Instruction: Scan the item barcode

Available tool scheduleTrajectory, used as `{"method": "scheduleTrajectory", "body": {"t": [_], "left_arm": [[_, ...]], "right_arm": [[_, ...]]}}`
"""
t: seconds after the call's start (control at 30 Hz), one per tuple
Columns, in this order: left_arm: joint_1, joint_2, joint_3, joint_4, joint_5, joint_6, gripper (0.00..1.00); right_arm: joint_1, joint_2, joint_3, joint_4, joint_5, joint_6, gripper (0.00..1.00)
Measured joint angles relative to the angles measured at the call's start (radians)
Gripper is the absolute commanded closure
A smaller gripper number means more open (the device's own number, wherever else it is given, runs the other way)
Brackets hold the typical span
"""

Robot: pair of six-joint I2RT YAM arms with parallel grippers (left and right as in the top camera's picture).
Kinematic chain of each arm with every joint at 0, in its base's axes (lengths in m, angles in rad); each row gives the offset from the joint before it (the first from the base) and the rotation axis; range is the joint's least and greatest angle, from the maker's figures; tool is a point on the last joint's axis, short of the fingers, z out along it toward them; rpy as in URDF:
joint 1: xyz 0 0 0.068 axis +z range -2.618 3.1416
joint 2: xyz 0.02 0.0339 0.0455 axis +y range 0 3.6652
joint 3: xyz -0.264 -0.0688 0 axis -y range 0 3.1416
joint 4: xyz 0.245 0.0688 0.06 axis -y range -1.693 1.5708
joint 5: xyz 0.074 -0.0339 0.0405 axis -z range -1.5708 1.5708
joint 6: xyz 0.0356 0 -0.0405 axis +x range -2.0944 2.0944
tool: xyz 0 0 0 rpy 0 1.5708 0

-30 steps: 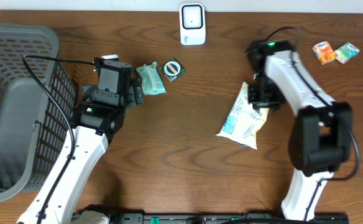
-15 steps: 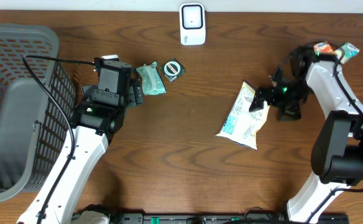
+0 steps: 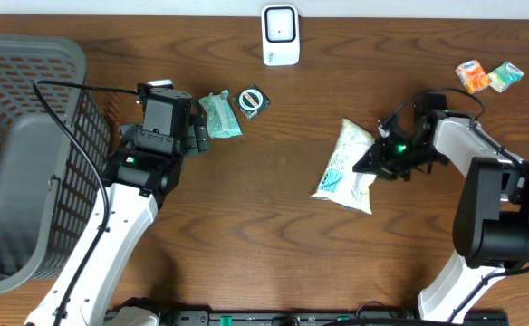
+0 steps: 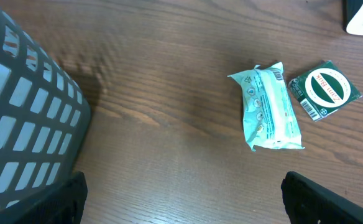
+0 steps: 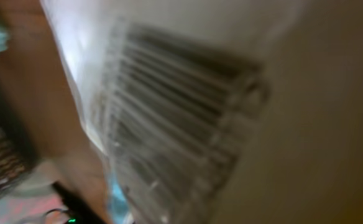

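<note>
Nearest, the right pincer (image 3: 374, 163) is squeezed all but fully together at the right edge of the snack bag (image 3: 344, 168), which lies on the table (image 3: 274, 235) right of centre. Its barcode (image 5: 169, 118) fills the blurred wrist view, and whether film is pinched between the tips I cannot tell. Farther back on the left, the left pincer (image 3: 197, 138) gapes at its widest and holds nothing, near a green packet (image 3: 219, 115), while the white scanner (image 3: 281, 35) stands at the far edge.
</note>
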Motion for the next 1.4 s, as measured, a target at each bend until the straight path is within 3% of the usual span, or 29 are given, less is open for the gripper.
{"method": "scheduleTrajectory", "body": {"t": [0.17,0.5,0.73,0.9,1.0,1.13,1.17,1.27,1.33,1.4], "left_arm": [[0.000,0.000,0.000,0.000,0.000,0.000,0.02],[0.000,0.000,0.000,0.000,0.000,0.000,0.02],[0.000,0.000,0.000,0.000,0.000,0.000,0.02],[0.000,0.000,0.000,0.000,0.000,0.000,0.02],[0.000,0.000,0.000,0.000,0.000,0.000,0.02],[0.000,0.000,0.000,0.000,0.000,0.000,0.03],[0.000,0.000,0.000,0.000,0.000,0.000,0.03],[0.000,0.000,0.000,0.000,0.000,0.000,0.02],[0.000,0.000,0.000,0.000,0.000,0.000,0.02],[0.000,0.000,0.000,0.000,0.000,0.000,0.02]], "right_arm": [[0.020,0.000,0.001,0.126,-0.182,-0.010,0.99],[0.063,-0.016,0.143,0.157,-0.511,-0.168,0.99],[0.120,-0.133,0.172,0.195,-0.589,-0.252,0.99],[0.134,-0.166,0.187,0.175,-0.499,-0.247,0.98],[0.134,-0.166,0.188,0.106,-0.338,-0.199,0.76],[0.140,-0.164,0.185,0.039,-0.162,-0.167,0.29],[0.143,-0.162,0.184,0.031,-0.133,-0.164,0.23],[0.161,-0.158,0.179,0.016,-0.040,-0.142,0.16],[0.171,-0.158,0.173,-0.004,0.020,-0.081,0.05],[0.177,-0.158,0.163,-0.020,0.064,0.005,0.03]]}}
